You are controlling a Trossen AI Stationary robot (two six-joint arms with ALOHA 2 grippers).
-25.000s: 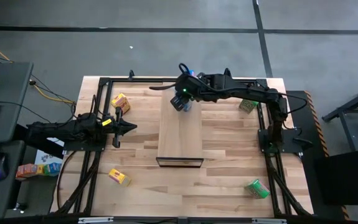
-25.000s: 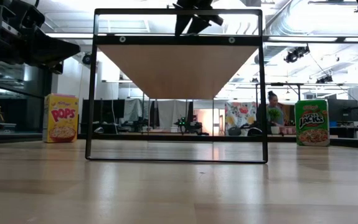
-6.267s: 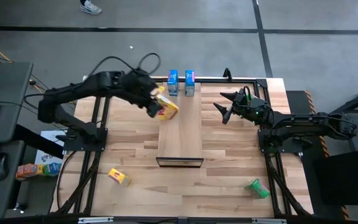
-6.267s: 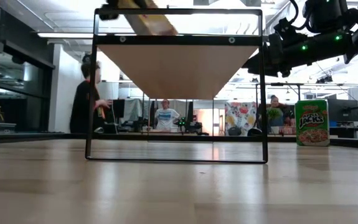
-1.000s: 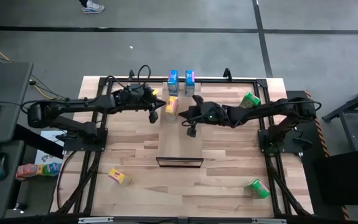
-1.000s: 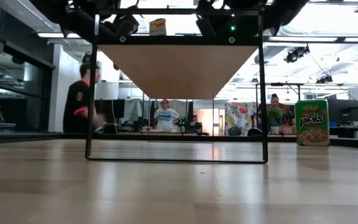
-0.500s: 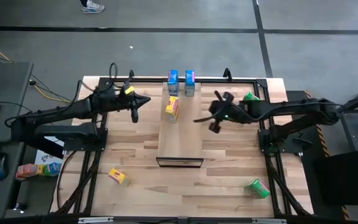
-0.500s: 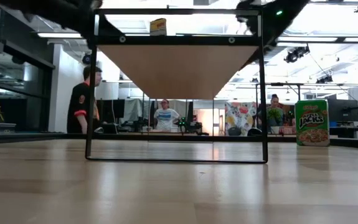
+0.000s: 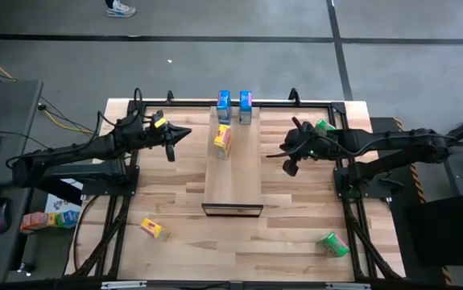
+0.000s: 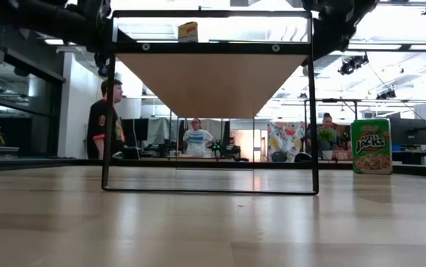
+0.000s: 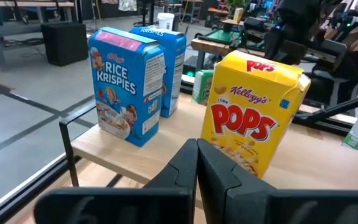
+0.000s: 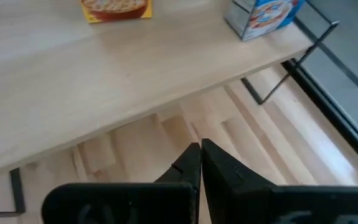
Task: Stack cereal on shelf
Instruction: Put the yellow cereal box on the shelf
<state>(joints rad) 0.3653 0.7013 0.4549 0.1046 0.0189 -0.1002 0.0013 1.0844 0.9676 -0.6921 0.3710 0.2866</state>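
The shelf [image 9: 233, 165] stands in the middle of the table, raised on a dark frame. Two blue cereal boxes [image 9: 224, 106] [image 9: 245, 105] stand upright side by side at its far end. A yellow cereal box [image 9: 222, 140] stands on its base just nearer than them; it also shows in the left wrist view [image 11: 253, 121] and the low view [image 10: 188, 32]. My left gripper [image 9: 188, 134] hovers shut to the shelf's left, pointing at the yellow box. My right gripper [image 9: 269, 155] hovers shut to the shelf's right, slanting down, with nothing in it.
A yellow box [image 9: 155, 229] stands on the tabletop at the near left. One green box [image 9: 332, 244] stands at the near right and another [image 9: 324, 127] stands at the far right behind my right arm. People move in the room beyond the table.
Both grippers have drawn back from the yellow box on the shelf. The left has gone toward the table's left edge. The right has gone toward the right edge, rising and turning. The yellow box stays standing on the shelf.
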